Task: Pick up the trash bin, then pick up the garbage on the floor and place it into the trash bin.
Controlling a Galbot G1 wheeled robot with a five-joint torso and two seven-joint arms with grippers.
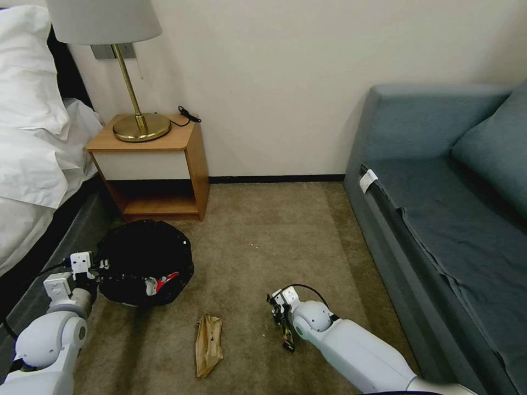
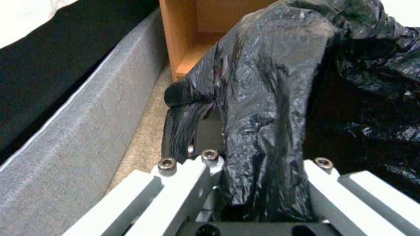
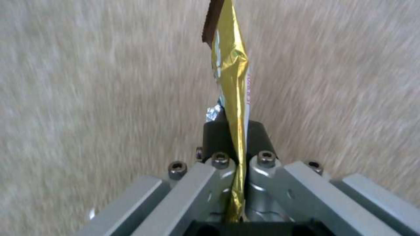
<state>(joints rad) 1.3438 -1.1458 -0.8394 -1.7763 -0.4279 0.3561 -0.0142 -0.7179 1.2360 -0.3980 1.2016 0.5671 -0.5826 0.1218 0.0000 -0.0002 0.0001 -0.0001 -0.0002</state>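
Pinching gold wrapper [image 3: 234,82], gripping bin [image 1: 144,262]

R claw [image 3: 236,154] clamped on gold wrapper [image 3: 232,65], wrapper hanging over beige carpet [image 3: 87,98].

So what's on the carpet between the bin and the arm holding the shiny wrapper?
In the head view, a crumpled brown paper bag lies on the carpet between the trash bin and the right gripper.
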